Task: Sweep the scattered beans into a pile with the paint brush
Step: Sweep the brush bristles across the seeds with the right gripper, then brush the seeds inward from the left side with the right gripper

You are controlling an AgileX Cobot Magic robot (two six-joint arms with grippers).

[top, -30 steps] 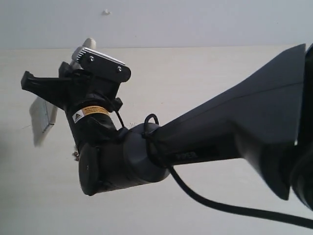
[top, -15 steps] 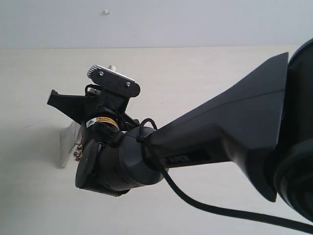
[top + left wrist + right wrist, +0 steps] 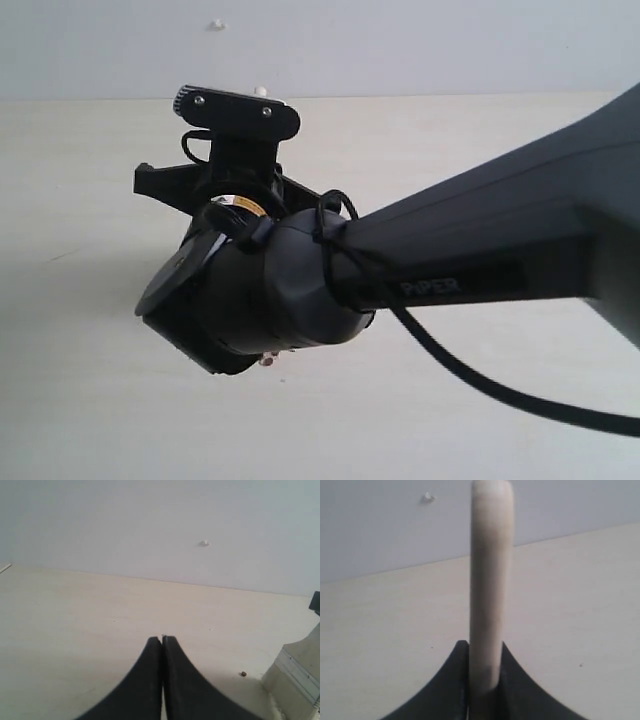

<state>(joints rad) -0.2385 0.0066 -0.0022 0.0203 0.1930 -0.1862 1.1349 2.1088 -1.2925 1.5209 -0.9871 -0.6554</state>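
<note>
My right gripper (image 3: 485,647) is shut on the paint brush's pale wooden handle (image 3: 491,575), which stands up between its fingers. In the exterior view the right arm's black wrist (image 3: 250,300) covers the brush; only the handle's tip (image 3: 260,91) shows above the camera mount. The left wrist view catches the brush's silver ferrule and cream bristles (image 3: 294,669) low on the table, with one reddish-brown bean (image 3: 243,673) beside them. A few beans (image 3: 268,362) peek out under the wrist; the others are hidden. My left gripper (image 3: 162,639) is shut and empty, above bare table.
The pale wooden table (image 3: 90,400) runs back to a grey wall (image 3: 400,40) carrying a small white spot (image 3: 217,24). The right arm's thick black link (image 3: 500,260) and its cable (image 3: 450,370) cross the right half of the exterior view.
The right wrist has swung to the right and turned. The brush head and the beans beside it, visible at the left earlier, are now behind the wrist. The grip is unchanged.
</note>
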